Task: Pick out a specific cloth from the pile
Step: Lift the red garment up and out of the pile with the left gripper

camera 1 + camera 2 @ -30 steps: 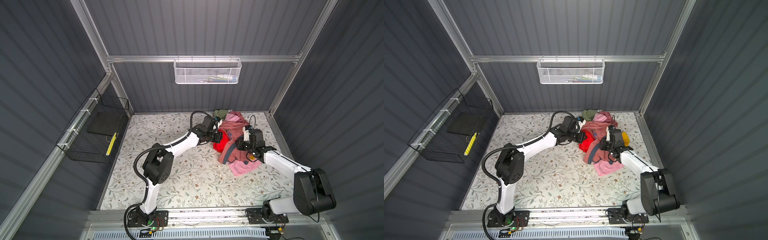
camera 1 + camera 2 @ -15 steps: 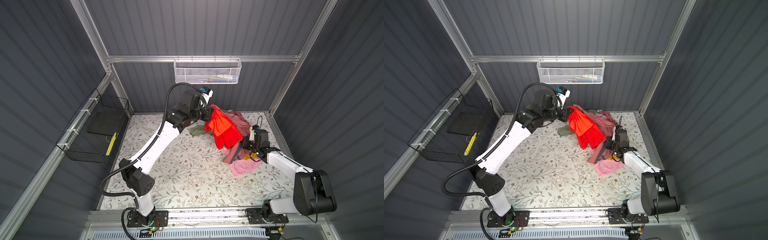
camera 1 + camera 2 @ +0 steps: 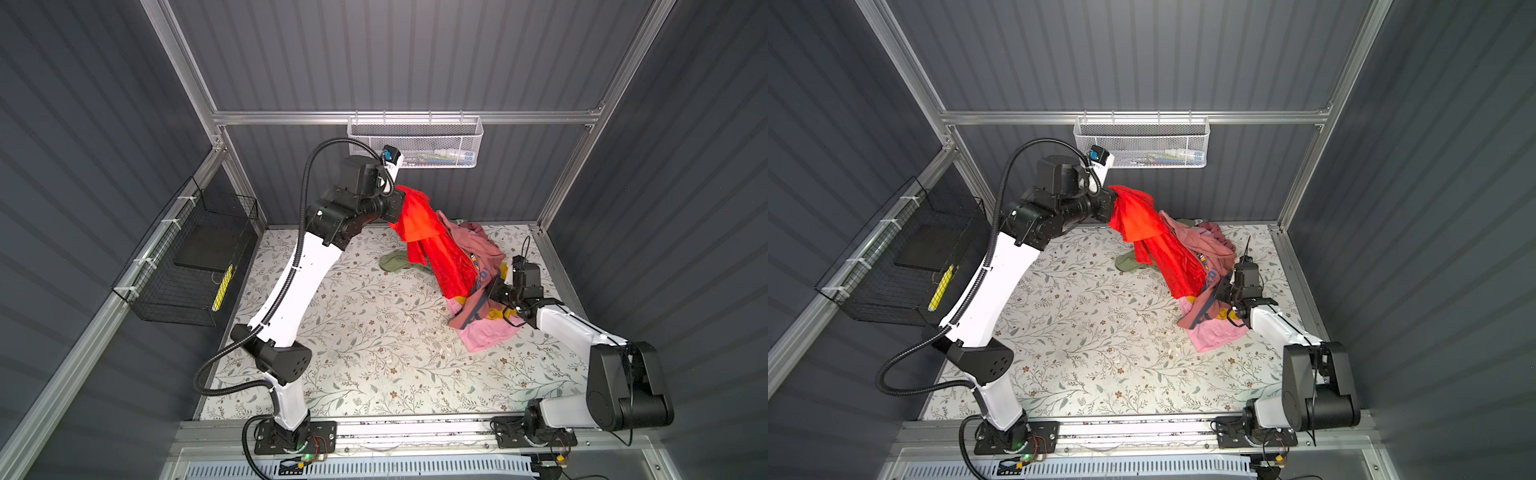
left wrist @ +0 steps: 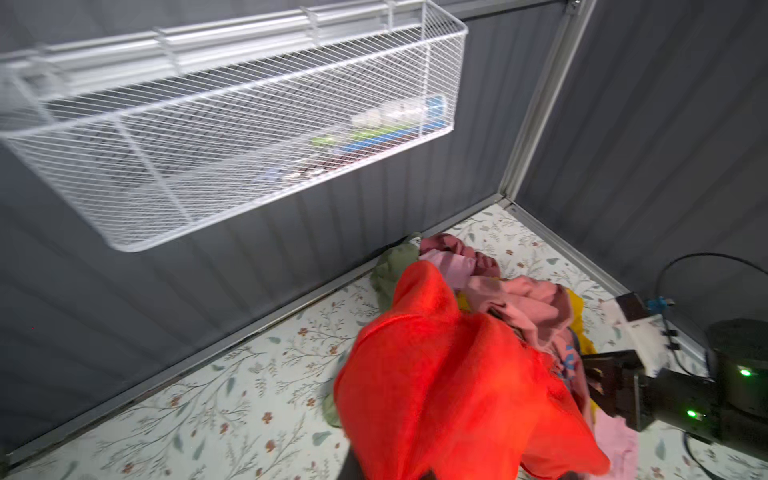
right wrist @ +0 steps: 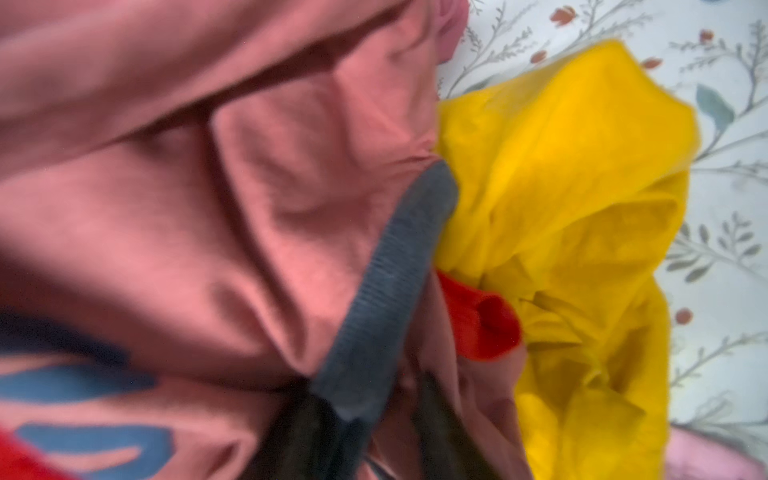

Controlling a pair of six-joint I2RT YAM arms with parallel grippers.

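The red cloth (image 3: 432,237) hangs in the air from my left gripper (image 3: 401,203), which is raised high near the back wall and shut on the cloth's top edge. Its lower end (image 3: 1183,278) still drapes against the pile (image 3: 478,249). In the left wrist view the cloth (image 4: 449,395) covers the jaws. My right gripper (image 5: 365,386) is low at the pile's right side, and its dark fingers (image 5: 440,424) stand apart around the dusty-pink garment (image 5: 249,208) and its grey-blue trim (image 5: 386,270). A yellow cloth (image 5: 561,166) lies beside it.
An olive green garment (image 3: 392,262) lies left of the pile and a light pink cloth (image 3: 486,336) at its front. A white mesh basket (image 3: 413,141) hangs on the back wall just above the left wrist. A black wire basket (image 3: 187,266) hangs on the left wall.
The left arm has risen from the pile to high near the back wall, pulling the red cloth up with it. The right gripper's fingers have spread wider on the pink garment.
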